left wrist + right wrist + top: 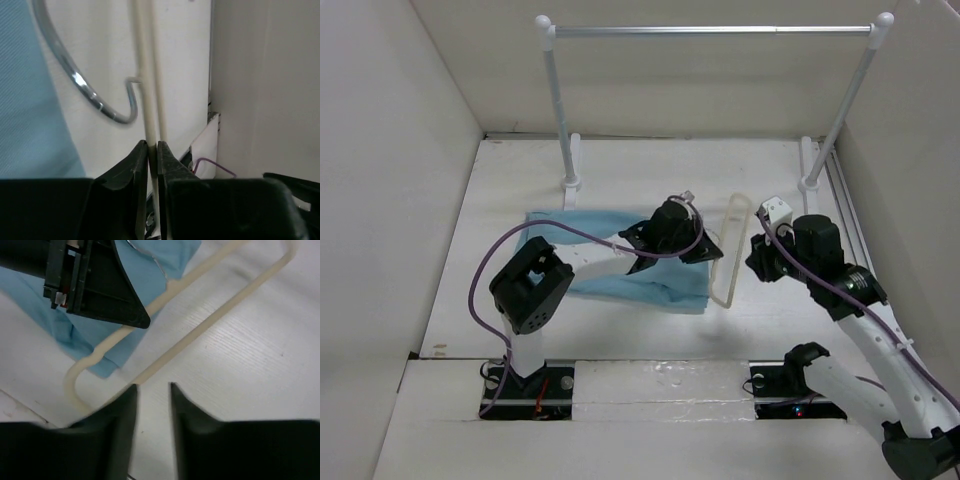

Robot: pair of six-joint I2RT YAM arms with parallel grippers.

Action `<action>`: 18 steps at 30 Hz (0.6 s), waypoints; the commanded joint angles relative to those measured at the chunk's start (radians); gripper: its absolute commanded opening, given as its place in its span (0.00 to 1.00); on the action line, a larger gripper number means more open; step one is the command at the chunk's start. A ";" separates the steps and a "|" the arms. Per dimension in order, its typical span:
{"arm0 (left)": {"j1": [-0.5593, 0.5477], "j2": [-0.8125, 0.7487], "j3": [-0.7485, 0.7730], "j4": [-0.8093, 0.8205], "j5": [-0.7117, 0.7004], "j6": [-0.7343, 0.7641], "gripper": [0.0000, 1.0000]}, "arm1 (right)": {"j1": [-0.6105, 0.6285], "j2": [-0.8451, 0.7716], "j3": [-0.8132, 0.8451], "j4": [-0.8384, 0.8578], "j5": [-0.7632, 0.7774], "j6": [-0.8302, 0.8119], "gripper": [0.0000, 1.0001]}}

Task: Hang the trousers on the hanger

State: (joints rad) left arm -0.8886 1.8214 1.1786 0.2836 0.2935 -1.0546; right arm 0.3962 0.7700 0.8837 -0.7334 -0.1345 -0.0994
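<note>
The light blue trousers (610,262) lie folded flat on the table under my left arm. They also show in the left wrist view (30,100) and the right wrist view (172,255). The pale beige hanger (744,212) lies just right of the trousers, its near corner over the cloth's edge. My left gripper (710,250) is shut on one hanger bar (150,90), next to the wire hook (85,92). My right gripper (757,262) is open and empty (152,390), its left fingertip at the hanger's long bar (210,320).
A metal clothes rail (710,31) on two white posts (560,110) stands at the back of the table. White walls close in the left, right and back. The left gripper's body (95,285) sits close above the hanger in the right wrist view.
</note>
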 commanded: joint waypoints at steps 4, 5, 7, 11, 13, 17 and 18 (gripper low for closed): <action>-0.027 -0.066 -0.138 0.228 -0.044 -0.067 0.00 | -0.051 0.048 -0.069 0.146 -0.205 0.073 0.00; -0.027 -0.066 -0.166 0.239 -0.050 -0.070 0.00 | -0.051 0.048 -0.109 0.210 -0.200 0.085 0.00; -0.036 -0.076 -0.192 0.255 -0.088 -0.084 0.00 | -0.062 0.057 -0.162 0.313 -0.218 0.127 0.03; -0.045 -0.111 -0.267 0.229 -0.210 -0.113 0.00 | -0.062 0.231 -0.215 0.478 -0.269 0.164 0.10; -0.046 -0.122 -0.275 0.224 -0.264 -0.116 0.00 | -0.047 0.251 -0.233 0.530 -0.267 0.176 0.10; -0.055 -0.135 -0.303 0.209 -0.382 -0.157 0.00 | -0.034 0.357 -0.265 0.673 -0.264 0.210 0.13; -0.055 -0.136 -0.306 0.210 -0.414 -0.162 0.00 | -0.034 0.417 -0.264 0.704 -0.266 0.217 0.14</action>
State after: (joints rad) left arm -0.9409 1.7397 0.8913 0.4538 0.0151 -1.1774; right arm 0.3546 1.1267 0.6239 -0.2356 -0.3737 0.0784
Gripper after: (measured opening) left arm 0.032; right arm 0.136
